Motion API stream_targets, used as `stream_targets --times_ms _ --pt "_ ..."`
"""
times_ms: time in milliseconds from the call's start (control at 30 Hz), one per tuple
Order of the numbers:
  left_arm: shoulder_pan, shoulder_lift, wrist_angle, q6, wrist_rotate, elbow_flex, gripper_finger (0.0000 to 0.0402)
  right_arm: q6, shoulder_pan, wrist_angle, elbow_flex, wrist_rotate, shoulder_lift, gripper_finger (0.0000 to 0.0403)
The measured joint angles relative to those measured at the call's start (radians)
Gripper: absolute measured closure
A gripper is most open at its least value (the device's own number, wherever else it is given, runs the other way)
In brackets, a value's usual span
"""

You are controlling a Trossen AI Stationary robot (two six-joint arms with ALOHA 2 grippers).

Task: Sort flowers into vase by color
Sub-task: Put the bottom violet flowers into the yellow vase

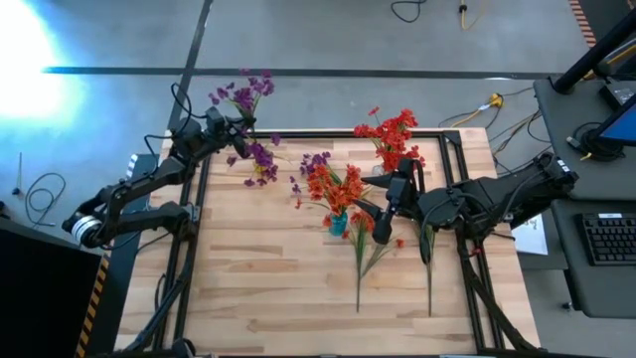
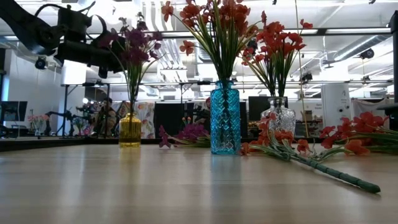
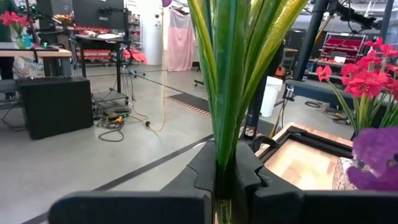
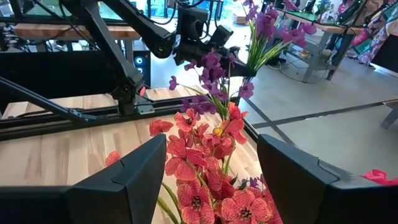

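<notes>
High view shows the pale wooden slatted table (image 1: 268, 288) with a black frame around it, and 2 dark arms reaching in from its sides. Left gripper (image 1: 236, 123) is up at the far left corner, clenched on the green stems of a purple blossom sprig (image 1: 246, 94); its wrist view shows those stems pinched between the fingers (image 3: 249, 177). Right gripper (image 1: 378, 221) hangs over the middle of the table with its jaws released and spread, nothing between them, and red blossoms just below in its wrist view. On the table stand 3 vases, seen best in the low view: a tall blue textured glass vase (image 2: 224, 118) in the middle holding red flowers (image 2: 217, 25), a clear glass vase (image 2: 281, 117) to its right and farther back, also with red flowers, and a small yellow glass vase (image 2: 130, 129) at the far left holding purple flowers (image 2: 134, 46). Loose red sprigs (image 2: 311, 158) lie flat on the boards on the right, long stems pointing toward the near edge. 1 purple sprig (image 2: 186, 134) lies on the table between the yellow and blue vases.
</notes>
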Motion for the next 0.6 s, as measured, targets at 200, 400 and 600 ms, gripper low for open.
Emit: stream_targets --times_ms 200,400,600 --pt "0.0 -0.005 0.0 0.0 0.032 0.0 0.0397 0.0 0.0 0.0 0.0 0.0 0.0 0.0158" --pt "0.0 -0.005 -0.025 0.001 0.032 0.0 0.0358 0.0 0.0 0.0 0.0 0.0 0.0 0.0158" --pt "0.0 -0.006 -0.041 0.025 0.073 0.0 0.0313 -0.007 0.0 0.0 0.0 -0.001 0.0 0.0158"
